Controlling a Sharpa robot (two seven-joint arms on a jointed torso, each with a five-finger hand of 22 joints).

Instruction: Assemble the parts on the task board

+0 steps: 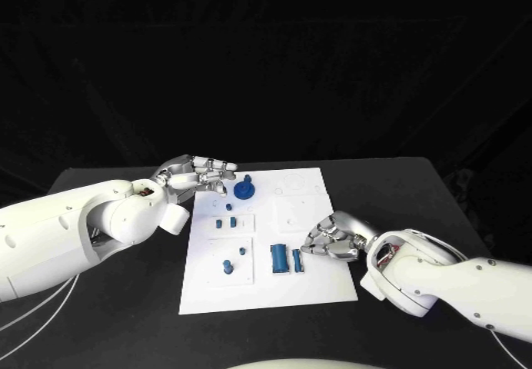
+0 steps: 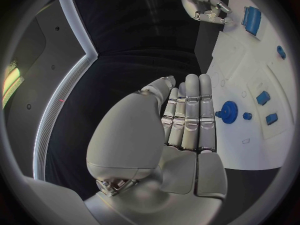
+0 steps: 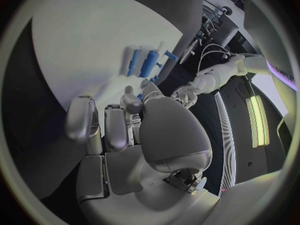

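I see the blue gear (image 1: 245,187) at the board's (image 1: 321,288) far edge, just beside my left hand (image 1: 197,174), fingers apart, empty. My right hand (image 1: 333,240), curled, empty, sits beside two upright-lying bars (image 1: 287,259).

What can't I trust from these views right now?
- Head view: anything under the right hand on the task board.
- Right wrist view: the board's far parts, hidden behind the palm.
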